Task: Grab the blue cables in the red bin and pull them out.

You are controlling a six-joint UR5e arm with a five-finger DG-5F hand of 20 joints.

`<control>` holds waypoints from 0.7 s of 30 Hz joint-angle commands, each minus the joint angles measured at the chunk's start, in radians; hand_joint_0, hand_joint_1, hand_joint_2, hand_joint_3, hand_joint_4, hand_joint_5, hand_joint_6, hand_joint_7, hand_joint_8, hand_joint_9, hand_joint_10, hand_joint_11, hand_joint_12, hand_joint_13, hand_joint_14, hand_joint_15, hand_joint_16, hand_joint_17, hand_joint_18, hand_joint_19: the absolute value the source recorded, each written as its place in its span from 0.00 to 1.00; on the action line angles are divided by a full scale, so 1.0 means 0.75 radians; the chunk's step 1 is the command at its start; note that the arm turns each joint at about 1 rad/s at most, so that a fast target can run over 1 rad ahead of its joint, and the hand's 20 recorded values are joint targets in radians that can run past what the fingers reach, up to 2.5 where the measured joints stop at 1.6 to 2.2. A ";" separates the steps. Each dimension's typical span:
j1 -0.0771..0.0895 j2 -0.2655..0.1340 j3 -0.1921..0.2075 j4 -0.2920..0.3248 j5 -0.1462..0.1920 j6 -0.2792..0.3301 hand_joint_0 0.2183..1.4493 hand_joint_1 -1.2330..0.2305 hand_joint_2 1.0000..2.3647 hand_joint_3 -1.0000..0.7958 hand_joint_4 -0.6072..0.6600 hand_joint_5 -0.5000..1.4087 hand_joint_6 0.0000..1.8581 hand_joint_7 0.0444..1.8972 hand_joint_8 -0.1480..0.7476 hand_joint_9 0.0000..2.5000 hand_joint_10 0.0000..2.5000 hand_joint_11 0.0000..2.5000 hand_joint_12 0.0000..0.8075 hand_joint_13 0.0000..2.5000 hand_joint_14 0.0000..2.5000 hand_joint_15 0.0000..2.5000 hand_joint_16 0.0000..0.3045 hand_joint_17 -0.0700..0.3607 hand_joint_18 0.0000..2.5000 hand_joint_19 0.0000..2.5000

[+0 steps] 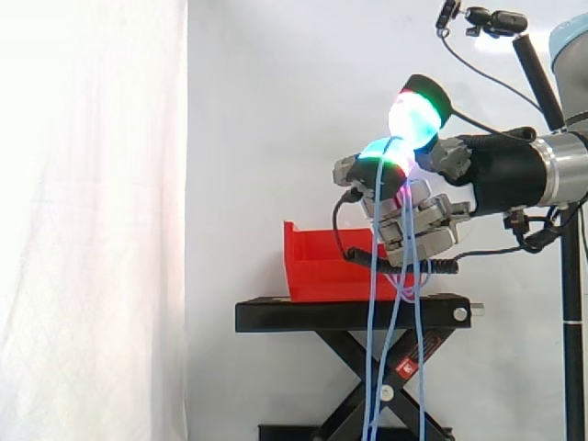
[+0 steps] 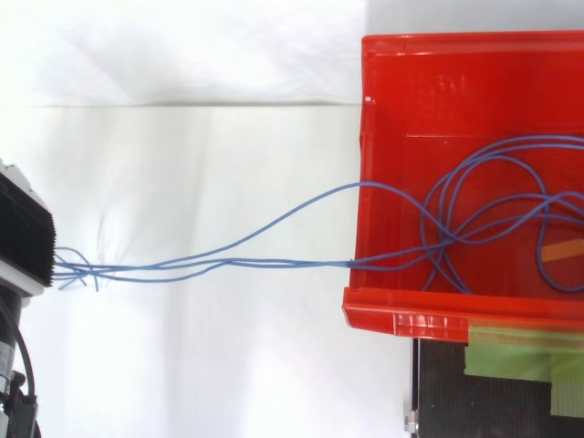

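Nearest in the side view, the blue cables [image 1: 370, 349] hang as several thin strands from the hand [image 1: 415, 213] down past the bottom edge, crossing in front of the black worktop [image 1: 349, 314] and its scissor legs. The hand is raised off to the side of the worktop and the red bin [image 1: 317, 266]. It is closed on the cables. They are pinched high up where a fingertip pad [image 1: 386, 156] glowing cyan and green meets a second pad glowing cyan, magenta and red. More strands loop down behind the curled fingers towards the bin. The bin stands on the worktop, its open top facing up. The white curtain [image 1: 92, 220] hangs at the left.

From above, the cables run leftward over the bin's left wall [image 2: 358, 228]. They cross the white ground in a loose bundle and end in a small tangle beside a black ribbed block [image 2: 23, 235] at the left edge. The rest of the cables still lies in wide loops inside the bin, over an orange strip [image 2: 561, 248]. Green tape [image 2: 520, 351] lies on the worktop below the bin.
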 commanded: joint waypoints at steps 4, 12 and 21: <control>0.000 0.000 0.000 0.001 0.000 -0.002 0.71 0.16 0.01 0.20 0.22 0.47 0.97 0.27 0.38 0.47 0.11 0.66 0.36 0.49 0.56 0.52 0.13 0.36 0.49 0.64; 0.000 0.000 0.000 0.001 0.000 0.000 0.71 0.16 0.01 0.22 0.26 0.47 1.00 0.25 0.40 0.46 0.12 0.66 0.37 0.49 0.56 0.52 0.13 0.36 0.49 0.64; 0.000 0.002 0.000 0.001 0.000 -0.002 0.71 0.17 0.01 0.22 0.28 0.48 1.00 0.25 0.41 0.46 0.11 0.65 0.37 0.50 0.54 0.52 0.13 0.36 0.49 0.64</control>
